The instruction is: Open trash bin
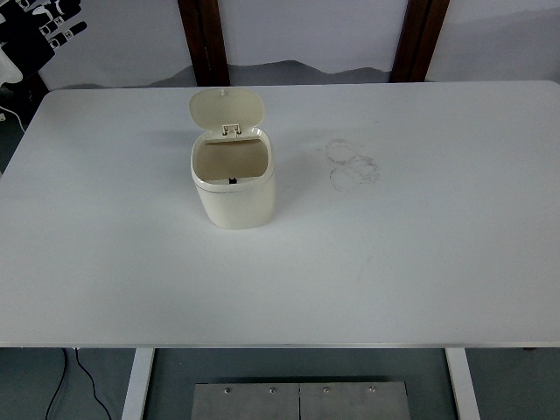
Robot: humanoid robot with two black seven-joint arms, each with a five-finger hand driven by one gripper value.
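Trash bin [233,188], cream, stands upright on the white table [420,262], left of centre and nearer the far edge, its lid [227,108] raised. My left hand [39,24] hangs beyond the far-left corner; I cannot tell its finger state.

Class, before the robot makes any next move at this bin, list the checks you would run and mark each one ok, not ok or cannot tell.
1. Lid raised, tilted back on its hinge: ok.
2. Trash bin upright on the table: ok.
3. Bin opening unobstructed: ok.
4. Left hand clear of the bin, at the top left corner: ok.
5. Left hand's finger state: cannot tell.
6. Right hand position: cannot tell, out of view.
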